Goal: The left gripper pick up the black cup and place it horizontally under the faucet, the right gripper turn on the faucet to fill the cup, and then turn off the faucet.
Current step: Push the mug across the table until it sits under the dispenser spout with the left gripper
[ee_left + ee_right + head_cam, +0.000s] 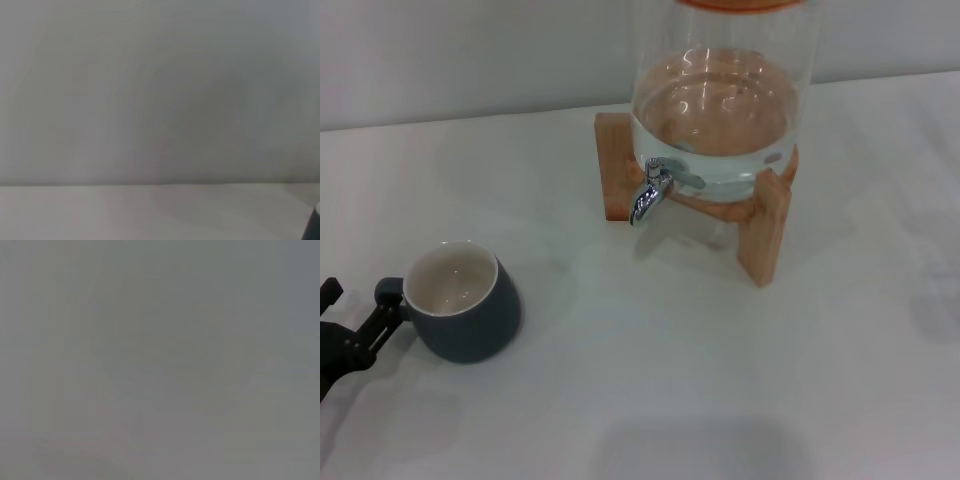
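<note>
Head view: the cup (463, 303) stands upright on the tabletop (670, 380), well apart from the faucet (648, 191). The left gripper (350, 325) is beside the cup's handle, fingers (382, 305) spread. Left wrist view: cup edge only. Right wrist view: nothing discernible.

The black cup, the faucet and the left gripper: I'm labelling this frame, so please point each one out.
black cup (470, 325): head view, on its dark outer wall.
faucet (648, 195): head view, on the chrome spout.
left gripper (350, 325): head view, between its fingertips near the cup's handle.
</note>
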You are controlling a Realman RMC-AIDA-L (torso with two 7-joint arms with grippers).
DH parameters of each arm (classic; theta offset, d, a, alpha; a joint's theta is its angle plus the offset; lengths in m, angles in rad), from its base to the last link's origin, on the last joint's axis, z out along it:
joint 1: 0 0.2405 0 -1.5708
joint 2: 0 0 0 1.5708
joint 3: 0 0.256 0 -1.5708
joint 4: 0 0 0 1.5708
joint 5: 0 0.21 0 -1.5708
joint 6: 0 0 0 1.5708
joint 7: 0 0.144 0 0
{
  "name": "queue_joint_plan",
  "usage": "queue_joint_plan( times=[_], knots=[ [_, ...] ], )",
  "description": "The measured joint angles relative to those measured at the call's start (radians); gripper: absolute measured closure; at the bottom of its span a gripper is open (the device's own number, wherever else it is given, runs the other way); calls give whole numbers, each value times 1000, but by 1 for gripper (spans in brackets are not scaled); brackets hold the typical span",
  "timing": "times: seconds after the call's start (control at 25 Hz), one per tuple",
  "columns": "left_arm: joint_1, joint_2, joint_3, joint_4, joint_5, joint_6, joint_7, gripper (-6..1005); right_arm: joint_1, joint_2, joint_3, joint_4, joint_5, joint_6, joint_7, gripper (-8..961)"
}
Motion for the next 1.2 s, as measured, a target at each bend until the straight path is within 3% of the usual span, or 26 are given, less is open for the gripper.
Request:
queue_joint_plan(
  times=[0.48, 0.52, 1.2],
  knots=[
    [5, 0, 1, 4, -1, -22, -11, 277, -1, 0, 0, 0, 1, 0, 1, 144],
    [6, 0, 1, 4, -1, -23, -11, 455, -1, 0, 0, 0, 1, 0, 1, 144],
    [10, -1, 4, -4, 8, -45, -11, 784, -21, 0, 0, 0, 13, 31, 5, 144]
  ],
)
